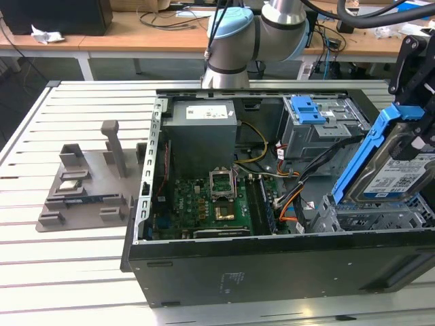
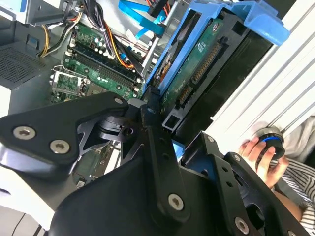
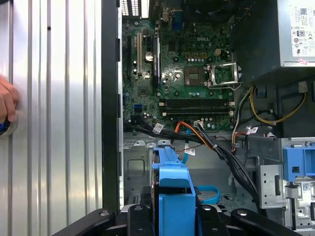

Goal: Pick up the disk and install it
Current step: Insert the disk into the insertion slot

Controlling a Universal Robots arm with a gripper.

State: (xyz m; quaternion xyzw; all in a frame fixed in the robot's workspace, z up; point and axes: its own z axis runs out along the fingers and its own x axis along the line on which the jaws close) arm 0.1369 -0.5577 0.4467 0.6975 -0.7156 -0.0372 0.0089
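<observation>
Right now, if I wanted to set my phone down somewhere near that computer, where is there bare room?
The slatted table is bare in front of the grey fixture and along the strip behind it. Inside the open case it is crowded: motherboard, cables, drive cage. At the exterior view's right, the claw holds the disk above the case.

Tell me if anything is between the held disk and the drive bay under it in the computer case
The pincer holds the disk tilted above the grey metal bay at the exterior view's right end of the case. Nothing visible lies between them. The black and orange cables run beside the bay, toward the motherboard, not across the opening, as far as these views show.
</observation>
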